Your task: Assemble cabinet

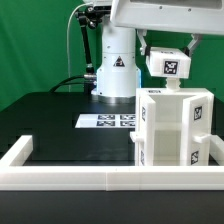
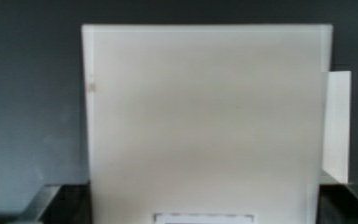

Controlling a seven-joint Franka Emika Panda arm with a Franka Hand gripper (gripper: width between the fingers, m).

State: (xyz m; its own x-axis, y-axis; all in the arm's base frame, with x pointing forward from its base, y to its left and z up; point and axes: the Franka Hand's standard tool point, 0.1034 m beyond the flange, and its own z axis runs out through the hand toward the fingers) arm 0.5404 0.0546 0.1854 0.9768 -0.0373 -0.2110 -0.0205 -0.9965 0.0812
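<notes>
On one black table (image 1: 50, 115), ringed by one low white frame (image 1: 60, 178), stands one cabinet body (image 1: 165, 130). It is a tall white box, upright, toward the exterior view's right, just behind the frame's near rail, with small square tags on its faces. My one arm's base (image 1: 115, 72) rises at the back of the table. In front of it one marker board (image 1: 108, 121) lies flat, just beside the body on the exterior view's left. One smaller white block (image 1: 170, 66), showing one tag to the camera, sits directly above the body's top; I cannot tell whether it touches the body. My one claw (image 1: 169, 58) hangs over that block with its jaws spread fairly wide, one on each side, clasping it. In my wrist view one broad, plain white face (image 2: 202, 105) fills a little over half the view, with dark table beside it. I cannot tell whether that face belongs to the block or the body.
</notes>
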